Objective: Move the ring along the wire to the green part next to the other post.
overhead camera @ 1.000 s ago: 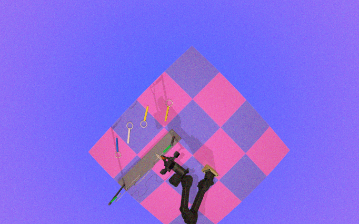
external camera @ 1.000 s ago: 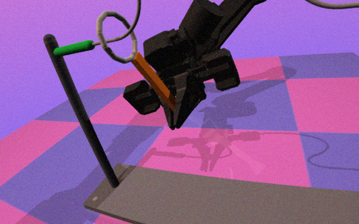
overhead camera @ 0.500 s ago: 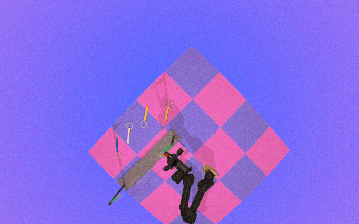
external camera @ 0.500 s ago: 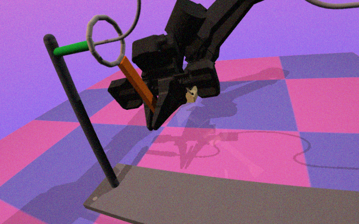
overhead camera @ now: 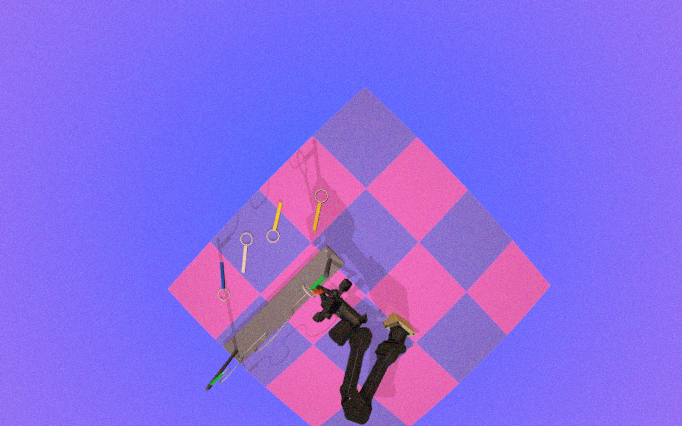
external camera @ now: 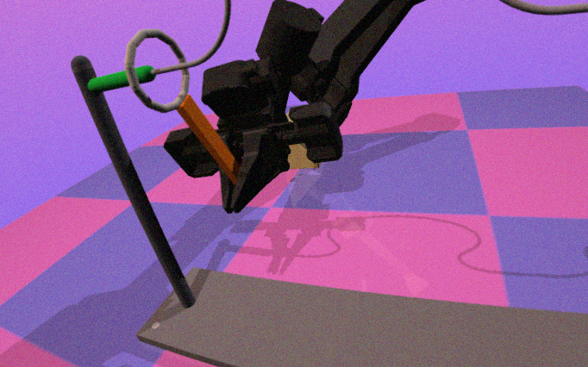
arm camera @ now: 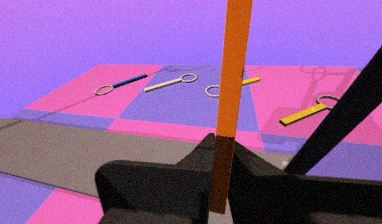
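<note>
The grey ring (external camera: pixel 137 49) (overhead camera: pixel 313 291) circles the green part of the wire (external camera: pixel 113 80) (overhead camera: pixel 317 282) next to the dark post (external camera: pixel 125 173). Its orange handle (external camera: pixel 205 133) (arm camera: pixel 234 80) (overhead camera: pixel 317 290) slants down from the ring into my gripper (external camera: pixel 231 200) (arm camera: pixel 216 138), which is shut on the handle's lower end. The thin grey wire (external camera: pixel 214 45) leaves the green tip and curves up out of the exterior view. The far post with its green part (overhead camera: pixel 216 378) stands at the other end of the grey base plate (overhead camera: pixel 275 312) (external camera: pixel 378 328) (arm camera: pixel 53 150).
Several spare rings with handles lie on the checkered floor beyond the base plate: a blue one (overhead camera: pixel 222 280) (arm camera: pixel 120 84), a white one (overhead camera: pixel 244 252) (arm camera: pixel 168 83), and two yellow ones (overhead camera: pixel 276 219) (overhead camera: pixel 317 211) (arm camera: pixel 305 114). A tan block (overhead camera: pixel 398 323) (external camera: pixel 300 157) sits on the end of another black arm link.
</note>
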`<state>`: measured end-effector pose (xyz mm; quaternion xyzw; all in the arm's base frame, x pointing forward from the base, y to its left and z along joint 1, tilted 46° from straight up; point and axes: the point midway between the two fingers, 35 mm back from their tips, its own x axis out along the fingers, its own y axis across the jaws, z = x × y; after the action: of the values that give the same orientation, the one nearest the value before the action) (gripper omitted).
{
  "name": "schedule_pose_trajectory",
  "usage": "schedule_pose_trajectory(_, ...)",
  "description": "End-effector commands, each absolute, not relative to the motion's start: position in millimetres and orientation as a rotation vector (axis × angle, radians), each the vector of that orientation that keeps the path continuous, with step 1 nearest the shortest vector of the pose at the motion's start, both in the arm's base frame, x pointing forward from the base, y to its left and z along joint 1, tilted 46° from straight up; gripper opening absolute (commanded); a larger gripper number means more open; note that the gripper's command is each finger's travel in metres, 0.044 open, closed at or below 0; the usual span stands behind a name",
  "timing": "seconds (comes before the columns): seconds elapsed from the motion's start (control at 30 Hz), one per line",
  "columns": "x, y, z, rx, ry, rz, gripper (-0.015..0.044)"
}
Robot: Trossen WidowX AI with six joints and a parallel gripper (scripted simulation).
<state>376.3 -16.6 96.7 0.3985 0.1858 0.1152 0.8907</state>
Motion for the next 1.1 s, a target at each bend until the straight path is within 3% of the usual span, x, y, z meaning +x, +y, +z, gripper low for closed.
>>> schedule_pose_trajectory(0.0,375.8,-19.4,94.0,0.821,0.384,0.242,-0.0150)
schedule_pose_trajectory(1.07,374.4,-28.4,70.3,0.820,0.383,0.241,-0.0150)
